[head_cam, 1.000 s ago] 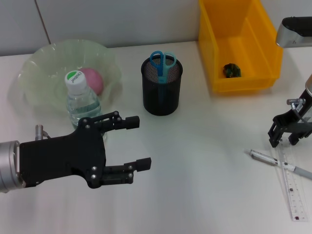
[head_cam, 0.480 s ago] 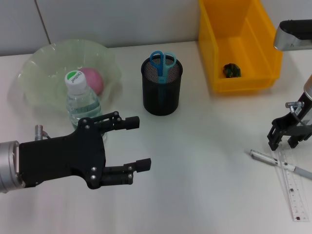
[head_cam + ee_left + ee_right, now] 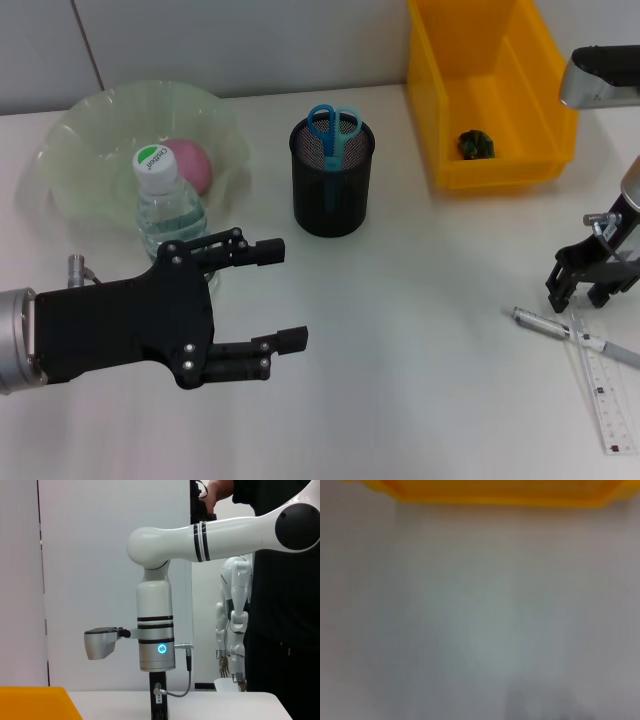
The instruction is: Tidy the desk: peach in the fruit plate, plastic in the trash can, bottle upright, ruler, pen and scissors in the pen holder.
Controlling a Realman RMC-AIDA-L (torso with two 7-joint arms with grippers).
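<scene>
A pink peach [image 3: 192, 164] lies in the pale green fruit plate [image 3: 90, 130]. The bottle [image 3: 168, 207] stands upright at the plate's front edge, right behind my left gripper [image 3: 285, 295], which is open and holds nothing. The black mesh pen holder [image 3: 331, 190] has blue scissors [image 3: 333, 127] in it. A dark bit of plastic [image 3: 476, 145] sits in the yellow trash can [image 3: 540, 90]. The pen [image 3: 545, 325] and clear ruler [image 3: 603, 390] lie flat at the right edge. Just above them hangs my right gripper [image 3: 590, 285], open.
The right arm's white links [image 3: 200, 527] show across the table in the left wrist view, with a person standing behind. The trash can's edge [image 3: 495, 491] sits close to the right wrist camera. Bare white table [image 3: 420, 330] lies between the two grippers.
My right gripper has moved only a hair to the left. The left gripper has barely moved.
</scene>
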